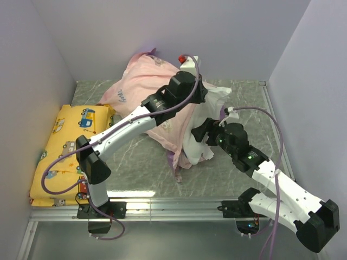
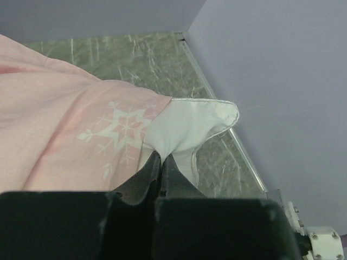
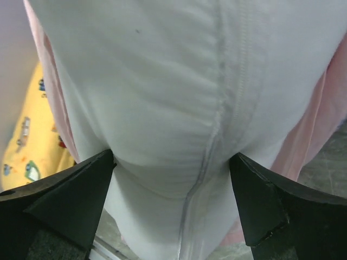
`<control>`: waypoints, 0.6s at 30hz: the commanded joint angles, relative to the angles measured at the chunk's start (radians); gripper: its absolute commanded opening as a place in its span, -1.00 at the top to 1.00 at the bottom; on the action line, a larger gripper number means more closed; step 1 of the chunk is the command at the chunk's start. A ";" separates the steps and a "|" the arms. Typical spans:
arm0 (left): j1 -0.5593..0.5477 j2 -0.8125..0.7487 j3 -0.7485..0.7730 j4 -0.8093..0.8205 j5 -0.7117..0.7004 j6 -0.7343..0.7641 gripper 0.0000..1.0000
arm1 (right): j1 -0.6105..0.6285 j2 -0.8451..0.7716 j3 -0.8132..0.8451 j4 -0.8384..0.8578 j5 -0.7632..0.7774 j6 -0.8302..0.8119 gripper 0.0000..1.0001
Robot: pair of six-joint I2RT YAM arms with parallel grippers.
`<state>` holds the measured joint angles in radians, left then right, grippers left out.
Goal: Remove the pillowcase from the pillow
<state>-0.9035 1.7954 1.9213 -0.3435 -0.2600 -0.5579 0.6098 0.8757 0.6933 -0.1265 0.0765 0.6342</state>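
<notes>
Left arm [image 1: 124,127] stretched across pillowcase [image 1: 143,81] — right jaws wide astride pillow [image 1: 217,96]

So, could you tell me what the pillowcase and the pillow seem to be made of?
The pillowcase looks like thin matte pink woven cloth: soft folds, printed snowflake. The pillow seems a smooth white cotton-like shell with a stitched seam, plump, so probably soft-filled.

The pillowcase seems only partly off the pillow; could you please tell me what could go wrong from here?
1. The left hand is shut on the white pillow at its corner, right beside the pillowcase edge, so pulling may drag both along together.
2. The right hand stands open around the pillow and grips nothing, so the pillow is not anchored and could shift with the fabric.
</notes>
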 commanded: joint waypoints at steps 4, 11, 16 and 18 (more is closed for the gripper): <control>-0.040 -0.008 0.082 0.166 0.039 -0.002 0.99 | -0.004 0.008 -0.037 0.110 0.029 0.009 0.02; -0.032 -0.014 0.105 0.072 -0.015 0.056 -0.01 | -0.025 -0.030 0.037 -0.123 0.203 -0.013 1.00; -0.012 -0.123 0.015 0.003 -0.123 0.108 -0.56 | -0.091 -0.078 0.044 -0.209 0.175 -0.037 1.00; 0.017 -0.155 -0.046 -0.043 -0.166 0.099 -0.58 | -0.122 -0.093 0.055 -0.226 0.164 -0.053 1.00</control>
<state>-0.9199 1.7435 1.9228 -0.3485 -0.3267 -0.4858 0.5236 0.8402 0.6731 -0.3351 0.1982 0.6270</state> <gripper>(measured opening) 0.787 0.066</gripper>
